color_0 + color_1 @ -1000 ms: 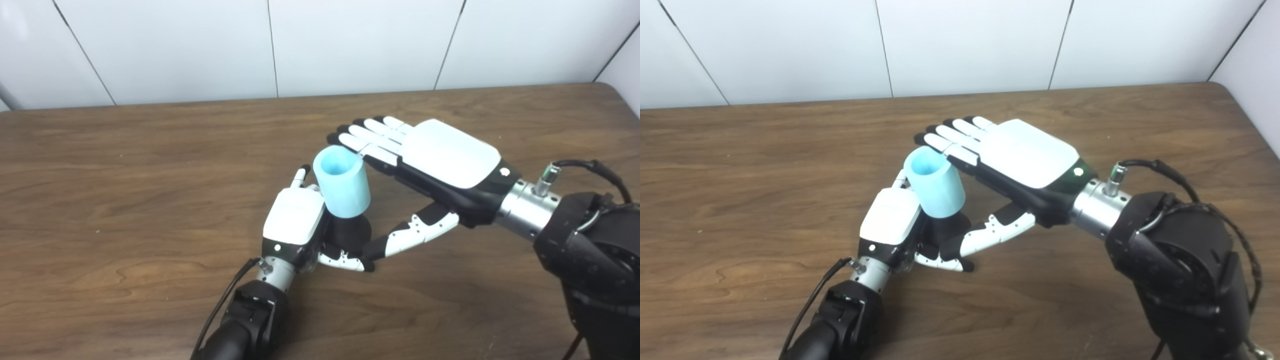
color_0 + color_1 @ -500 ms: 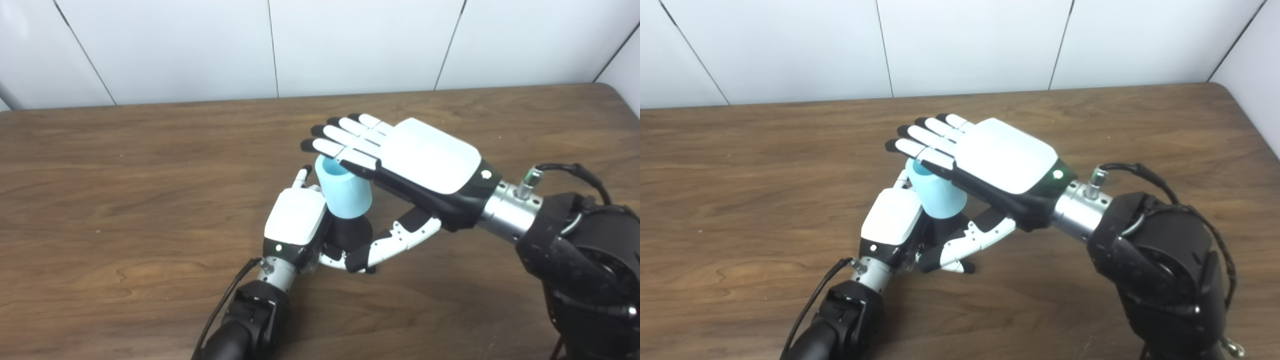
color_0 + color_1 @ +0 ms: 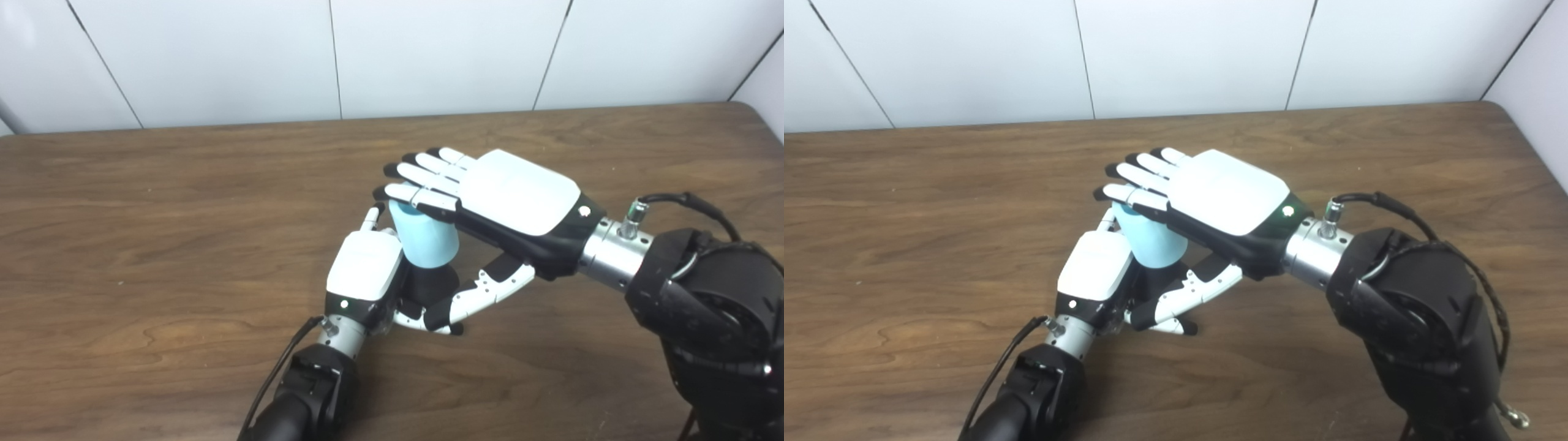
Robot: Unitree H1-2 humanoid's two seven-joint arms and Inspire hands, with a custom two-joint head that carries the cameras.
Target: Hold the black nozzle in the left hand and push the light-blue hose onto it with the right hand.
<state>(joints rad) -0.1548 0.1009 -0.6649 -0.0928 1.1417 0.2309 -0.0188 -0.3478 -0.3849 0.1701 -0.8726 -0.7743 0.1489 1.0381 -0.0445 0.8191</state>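
Left hand [image 3: 365, 266] closed around the black nozzle [image 3: 429, 285], back of the hand up, one fingertip poking out past the far side of the hose. Seated on top of that nozzle, tilted a little away toward the far left: the light-blue hose [image 3: 424, 237], a short wide sleeve, upright above the worktop [image 3: 153, 245]. Right hand [image 3: 490, 202] laid flat over the hose's open top, fingers [image 3: 422, 177] straight and side by side, gripping nothing, thumb [image 3: 484, 293] reaching down beside the nozzle and nearly meeting the left hand's thumb.

Compared with a second ago: right hand shifted leftward and lower, from beside the hose's rim to squarely over it; blue opening, plainly seen then, now covered. Hose lower against the left hand, less of its length showing. Left hand much where it was.

Around the two hands, only brown wood-grain worktop and white wall panels [image 3: 429, 55] behind. Right forearm [image 3: 704, 294] crossing the near right corner, a black cable [image 3: 686, 199] looping off the wrist.

Hidden: the hose's mouth under the right palm, most of the nozzle inside the left fist, the joint between hose and nozzle. Contact of palm and rim hard to make out.
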